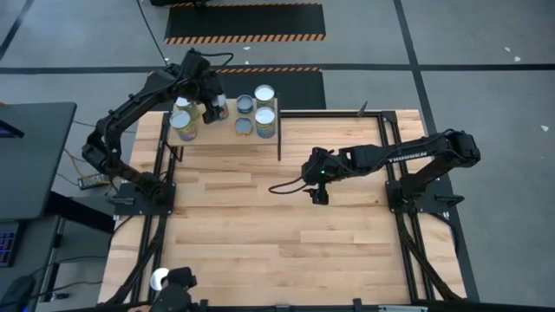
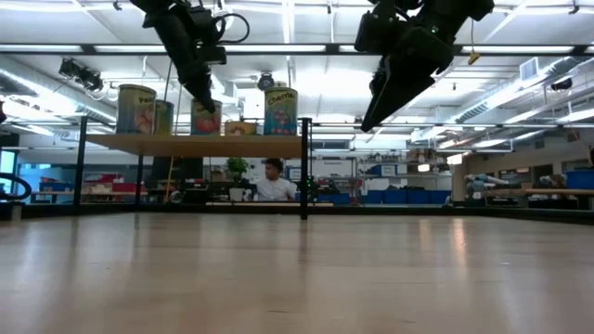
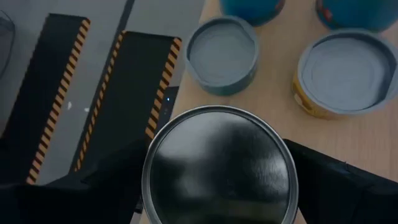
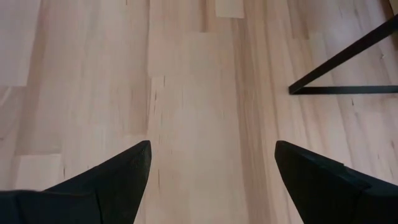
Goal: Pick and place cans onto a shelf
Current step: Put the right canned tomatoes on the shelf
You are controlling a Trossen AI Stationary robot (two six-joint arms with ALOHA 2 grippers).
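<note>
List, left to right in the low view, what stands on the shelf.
Tall can → left claw over a can → low yellow can → tall can, all on the shelf.

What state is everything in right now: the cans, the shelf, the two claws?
cans: upright on the shelf, several in a group.
can under left gripper: upright on the shelf, between the fingers.
shelf: standing, loaded with cans.
left gripper: at the shelf, around that can.
right gripper: open, empty, above bare tabletop.
</note>
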